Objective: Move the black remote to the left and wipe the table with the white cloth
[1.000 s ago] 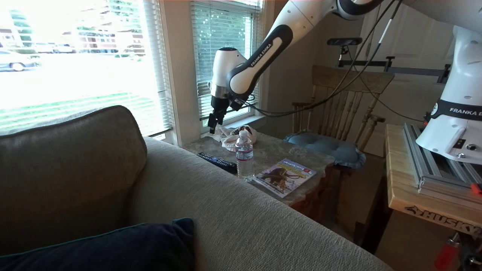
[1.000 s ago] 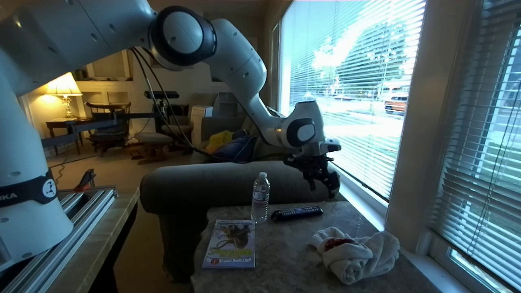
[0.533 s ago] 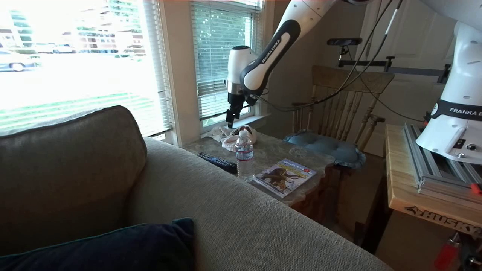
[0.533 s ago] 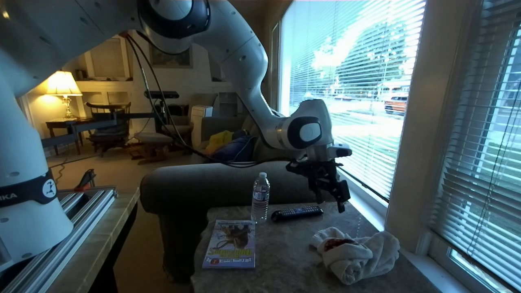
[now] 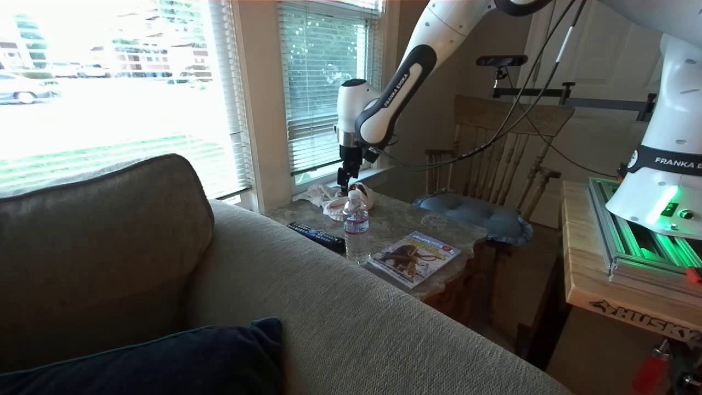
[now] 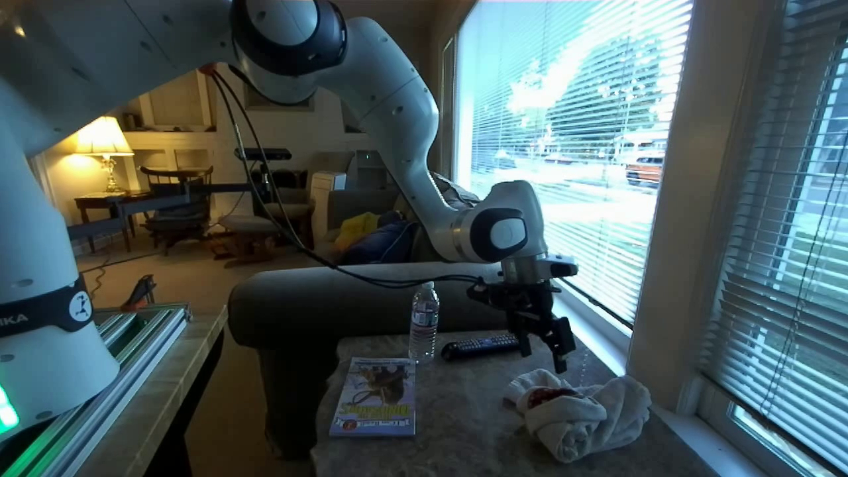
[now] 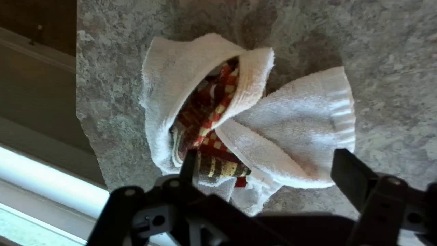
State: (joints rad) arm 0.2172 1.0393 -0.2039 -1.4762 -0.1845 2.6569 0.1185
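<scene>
The white cloth (image 7: 290, 109) lies bunched on the table (image 6: 464, 417), with a red and brown checked part showing in its fold. My gripper (image 7: 267, 164) stands open above it, fingers wide apart and nothing held between them. In an exterior view the gripper (image 6: 543, 358) hangs just over the far side of the cloth (image 6: 570, 424). No fingertip touches the fabric. The black remote (image 6: 477, 347) rests near the sofa side of the table, its end partly hidden behind a finger in that view. It also shows in an exterior view, the remote (image 5: 315, 236) lying beside the bottle.
A clear water bottle (image 6: 424, 324) stands upright close to the remote. The magazine (image 6: 374, 397) lies flat nearby. A sofa arm (image 6: 344, 298) borders the table, and the window sill (image 6: 596, 334) runs along another side. A wooden chair (image 5: 493, 164) stands behind.
My gripper has travelled from beside the sofa toward the cloth, past the remote, and lowered in the last half second. It stays open. A green light now glows on the arm's base.
</scene>
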